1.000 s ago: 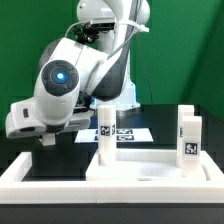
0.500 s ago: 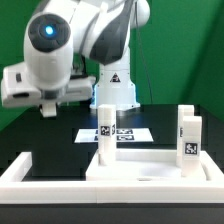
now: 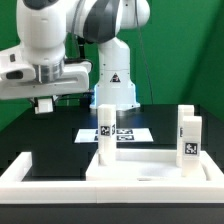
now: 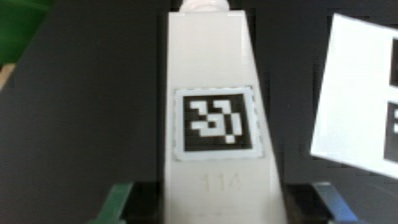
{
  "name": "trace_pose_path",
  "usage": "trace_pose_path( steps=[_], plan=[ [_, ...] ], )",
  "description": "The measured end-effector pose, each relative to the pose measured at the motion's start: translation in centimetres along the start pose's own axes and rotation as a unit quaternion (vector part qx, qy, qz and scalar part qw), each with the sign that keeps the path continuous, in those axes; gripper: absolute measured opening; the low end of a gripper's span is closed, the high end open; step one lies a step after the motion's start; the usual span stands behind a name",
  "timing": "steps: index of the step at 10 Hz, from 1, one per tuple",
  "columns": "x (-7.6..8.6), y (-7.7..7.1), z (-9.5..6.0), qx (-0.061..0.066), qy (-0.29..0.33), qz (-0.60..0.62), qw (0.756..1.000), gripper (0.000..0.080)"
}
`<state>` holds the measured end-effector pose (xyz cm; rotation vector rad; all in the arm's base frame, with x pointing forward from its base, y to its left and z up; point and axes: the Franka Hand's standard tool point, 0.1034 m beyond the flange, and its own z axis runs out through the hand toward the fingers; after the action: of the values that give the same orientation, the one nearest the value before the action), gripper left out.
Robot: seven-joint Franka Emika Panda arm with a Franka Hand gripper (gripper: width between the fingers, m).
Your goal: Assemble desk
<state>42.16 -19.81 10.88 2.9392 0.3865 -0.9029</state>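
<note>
Wrist view: a white leg block (image 4: 215, 110) with a square tag is sitting lengthwise between the two fingers (image 4: 128, 203), which are pinching its near end from both sides. Exterior view: the gripper (image 3: 44, 103) is hanging high toward that view's left, well above the table (image 3: 45, 140); the held block itself is hard to make out there.

The tabletop panel (image 3: 150, 166) is lying flat inside the white border wall (image 3: 40, 176). Three other legs are standing upright on it: one (image 3: 105, 132) near the middle, two (image 3: 188, 135) close together on the exterior view's right.

Judgement: carrying the fourth leg toward a free corner. Doing it well likely means keeping the block plumb, approaching from above clear of the standing legs, lining it up before lowering, and holding the pinch until it is seated
</note>
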Motion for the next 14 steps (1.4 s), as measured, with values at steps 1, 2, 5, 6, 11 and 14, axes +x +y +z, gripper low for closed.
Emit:
trace_pose_path(
  steps=[1,2,5,6,11,14],
  plan=[
    [1.0,-0.4,-2.0,0.023,0.023,0.014,0.999,0.0290],
    [3.0,-0.3,-5.6,0.035,0.080,0.024,0.996,0.0290],
    [4.7,0.6,-9.9,0.014,0.177,0.024,0.984,0.0290],
    [4.3,0.5,-9.5,0.015,0.190,0.027,0.981,0.0290],
    [9.0,-1.2,-15.5,0.007,0.324,0.090,0.942,0.0290],
    [13.4,-2.4,-18.5,-0.020,0.412,0.126,0.902,0.0290]
  ],
)
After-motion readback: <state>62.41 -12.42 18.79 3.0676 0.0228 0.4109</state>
